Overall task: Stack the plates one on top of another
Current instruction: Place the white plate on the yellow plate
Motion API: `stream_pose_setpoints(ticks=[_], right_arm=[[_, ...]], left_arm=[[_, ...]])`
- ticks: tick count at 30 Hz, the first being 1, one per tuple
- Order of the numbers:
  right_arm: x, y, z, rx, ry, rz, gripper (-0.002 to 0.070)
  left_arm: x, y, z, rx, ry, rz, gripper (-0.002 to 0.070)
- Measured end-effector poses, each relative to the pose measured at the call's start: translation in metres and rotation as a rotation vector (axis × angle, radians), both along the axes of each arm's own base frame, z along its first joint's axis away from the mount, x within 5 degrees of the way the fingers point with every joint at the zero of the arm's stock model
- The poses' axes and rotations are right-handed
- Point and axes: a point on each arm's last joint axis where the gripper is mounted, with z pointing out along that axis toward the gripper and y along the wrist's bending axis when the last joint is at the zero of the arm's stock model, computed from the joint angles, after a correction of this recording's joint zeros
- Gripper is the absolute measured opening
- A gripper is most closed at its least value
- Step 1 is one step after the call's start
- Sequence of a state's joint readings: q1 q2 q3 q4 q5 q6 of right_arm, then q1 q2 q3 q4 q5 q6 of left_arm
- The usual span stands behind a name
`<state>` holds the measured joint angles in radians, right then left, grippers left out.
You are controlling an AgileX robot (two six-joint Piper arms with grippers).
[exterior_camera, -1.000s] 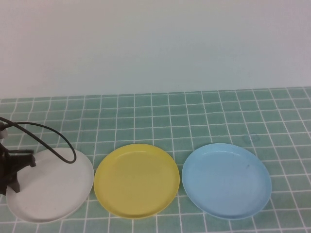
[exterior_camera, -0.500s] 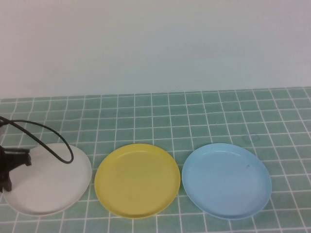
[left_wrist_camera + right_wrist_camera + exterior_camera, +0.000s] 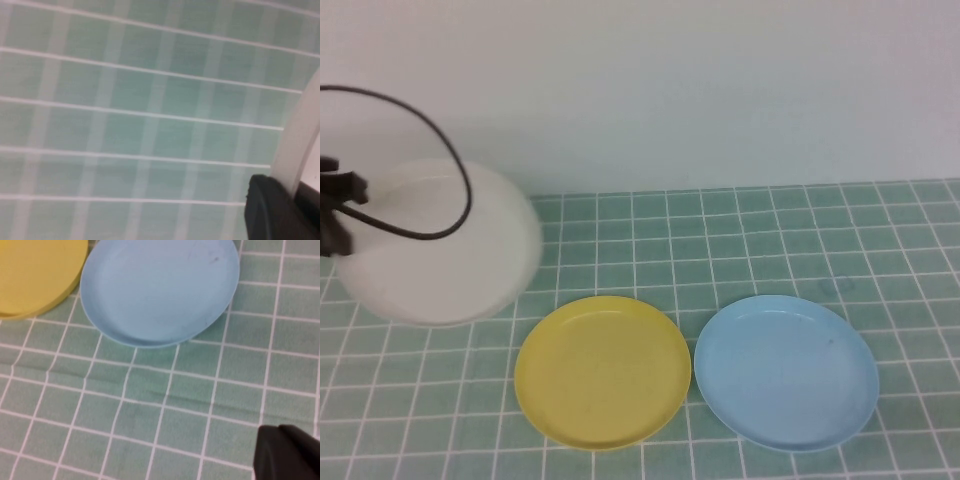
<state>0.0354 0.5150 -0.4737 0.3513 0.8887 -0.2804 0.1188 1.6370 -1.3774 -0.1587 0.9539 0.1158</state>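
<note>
High view: the left tool [image 3: 334, 215], at the far left edge, is clamped on the left rim of the white plate [image 3: 440, 245], which hangs clear of the worktop [image 3: 770, 230], tilted with its face turned up and toward the camera. The yellow plate [image 3: 602, 372] lies flat at centre; the light blue plate [image 3: 786, 372] lies flat just beside it on the right, apart. Being round, none has a long axis. The right tool [image 3: 287, 452], seen only in its wrist view, sits clenched and empty near the blue plate.
</note>
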Motion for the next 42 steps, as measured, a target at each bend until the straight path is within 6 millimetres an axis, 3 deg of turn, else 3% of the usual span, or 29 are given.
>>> stream_pose_setpoints(ticks=[3, 6, 13, 19, 25, 42], right_arm=[[0.001, 0.0, 0.001, 0.001, -0.018, -0.007, -0.0002], [0.002, 0.0, 0.002, 0.003, -0.027, -0.01, -0.0002], [0.003, 0.0, 0.002, 0.006, -0.036, -0.014, -0.0002], [0.003, 0.0, 0.002, 0.008, -0.037, -0.014, -0.0002], [0.003, 0.0, 0.002, 0.009, -0.037, -0.014, -0.0002], [0.004, 0.0, 0.003, 0.01, -0.048, -0.018, -0.0002]], left_arm=[[-0.001, -0.018, 0.0, -0.13, -0.002, -0.094, 0.0006], [0.001, -0.043, -0.013, -0.181, 0.026, -0.197, 0.0006], [0.013, -0.111, -0.058, -0.159, 0.113, -0.37, 0.0006], [0.02, -0.144, -0.087, -0.069, 0.101, -0.468, 0.0006], [0.023, -0.146, -0.103, -0.033, 0.141, -0.49, 0.0006], [0.023, -0.144, -0.123, -0.004, 0.226, -0.511, 0.0009]])
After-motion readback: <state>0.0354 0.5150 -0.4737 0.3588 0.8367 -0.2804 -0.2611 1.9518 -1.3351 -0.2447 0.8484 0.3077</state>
